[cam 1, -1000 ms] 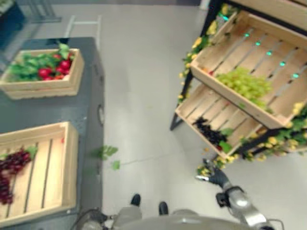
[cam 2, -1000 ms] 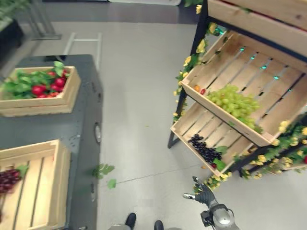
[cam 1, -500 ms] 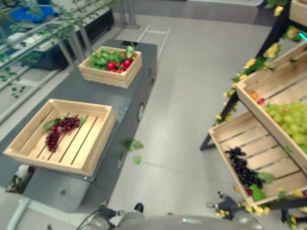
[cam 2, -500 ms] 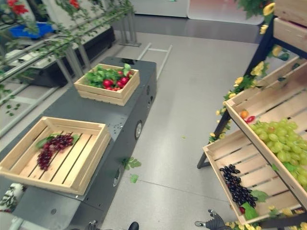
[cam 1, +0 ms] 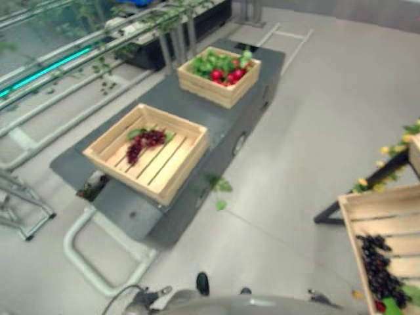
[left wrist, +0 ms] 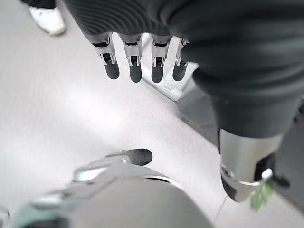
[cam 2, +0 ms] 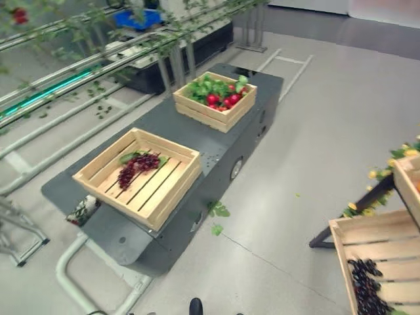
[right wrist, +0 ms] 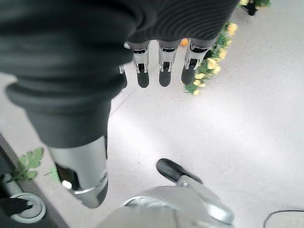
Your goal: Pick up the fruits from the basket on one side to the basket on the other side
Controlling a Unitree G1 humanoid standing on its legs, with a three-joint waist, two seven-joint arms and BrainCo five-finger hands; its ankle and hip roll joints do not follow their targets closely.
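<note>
Your left hand (left wrist: 142,57) hangs over bare grey floor (left wrist: 61,118) with its fingers (left wrist: 135,66) straight in a relaxed row and the thumb (left wrist: 242,166) set apart, holding nothing. Your right hand (right wrist: 156,61) hangs the same way: fingers (right wrist: 164,71) straight, thumb (right wrist: 83,175) apart, nothing in it, with yellow flowers (right wrist: 204,76) on the floor just past the fingertips. Both hands are wide and loose.

In the head views, a dark grey platform (cam 2: 256,98) runs from about 9 o'clock up toward 12 o'clock. On it, near 9 o'clock, stands a slatted wooden crate (cam 2: 141,177) holding one bunch of dark red grapes (cam 2: 134,168) with a green leaf beside it. Farther along the platform, near 12 o'clock, a second wooden crate (cam 2: 214,102) is filled with red fruits and green leaves (cam 2: 220,92); the two crates stand well apart.

At 4 o'clock, across the open floor, a tilted wooden crate on a black rack (cam 2: 374,256) holds a bunch of black grapes (cam 2: 364,292). Yellow flowers (cam 2: 394,161) trim the rack near 3 o'clock. Loose green leaves (cam 2: 215,213) lie on the floor just beside the platform, near the centre.

You will find no readable writing or labels on any crate.
</note>
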